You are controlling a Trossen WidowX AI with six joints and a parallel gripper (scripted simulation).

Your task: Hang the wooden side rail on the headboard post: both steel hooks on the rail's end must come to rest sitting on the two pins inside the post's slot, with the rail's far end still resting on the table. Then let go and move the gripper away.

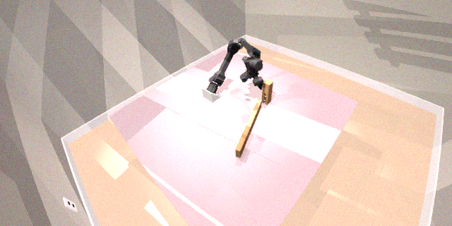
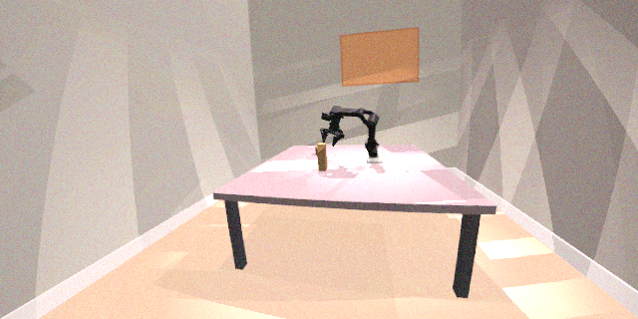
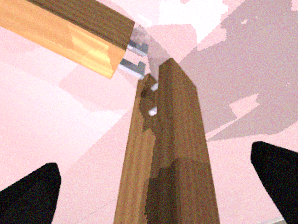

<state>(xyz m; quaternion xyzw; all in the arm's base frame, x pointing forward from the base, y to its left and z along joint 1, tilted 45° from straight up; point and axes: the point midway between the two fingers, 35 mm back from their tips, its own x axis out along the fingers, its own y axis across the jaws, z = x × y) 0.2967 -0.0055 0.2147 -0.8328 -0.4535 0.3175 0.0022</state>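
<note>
The wooden rail point(image 1: 248, 127) point(image 3: 75, 35) lies along the table, its near end close to the headboard post point(image 1: 268, 92) point(image 2: 322, 157) point(image 3: 185, 125). The post stands upright. In the wrist view, two grey steel hooks point(image 3: 132, 68) stick out from the rail's end toward the post's slot; they show outside it, and whether they touch the post cannot be told. Two pale pins point(image 3: 153, 111) show inside the slot. My gripper point(image 1: 252, 82) point(image 2: 329, 143) point(image 3: 157, 161) is open and empty, above the table near the post. In the wrist view the post shows between the spread fingers.
The arm's pale base point(image 1: 211, 94) point(image 2: 374, 160) stands on the table point(image 2: 359, 205), to the left of the post in the top view and to its right in the exterior view. An orange panel point(image 2: 380, 57) is on the wall behind.
</note>
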